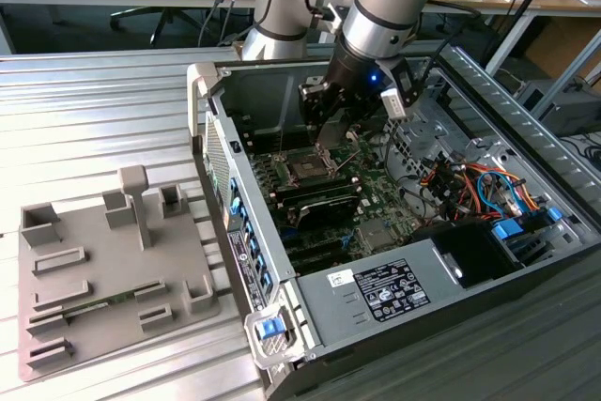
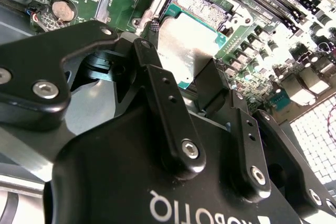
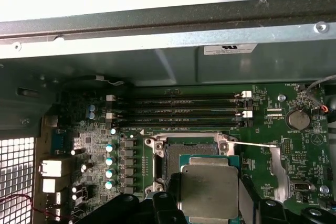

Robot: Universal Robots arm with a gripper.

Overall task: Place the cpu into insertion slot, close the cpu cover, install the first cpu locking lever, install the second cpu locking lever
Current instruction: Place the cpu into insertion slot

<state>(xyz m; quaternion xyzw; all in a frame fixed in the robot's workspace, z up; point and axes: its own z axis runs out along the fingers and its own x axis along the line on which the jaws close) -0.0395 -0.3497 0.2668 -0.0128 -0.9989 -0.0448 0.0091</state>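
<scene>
My gripper [image 1: 329,141] is inside the open computer case, shut on the cpu [image 3: 210,188], a flat silvery square with a green rim. In both wrist views a black finger [image 3: 172,195] presses on each of two opposite edges of the chip [image 2: 186,40]. The cpu hangs just above the green board and partly overlaps the insertion slot [image 3: 172,157], a dark square socket in a silvery frame [image 1: 308,168]. Part of the socket's contact field [image 2: 202,4] shows beyond the chip. A thin lever wire [image 3: 254,144] runs out from the socket's corner. I cannot tell the cpu cover apart from the metal around the socket.
Long black memory slots [image 3: 184,111] lie beside the socket, and a coin battery [image 3: 297,119] sits on the board. Coloured cables [image 1: 479,185] and a grey power supply [image 1: 394,288] fill the case's near side. A grey fixture plate [image 1: 103,269] lies outside the case at the exterior view's left.
</scene>
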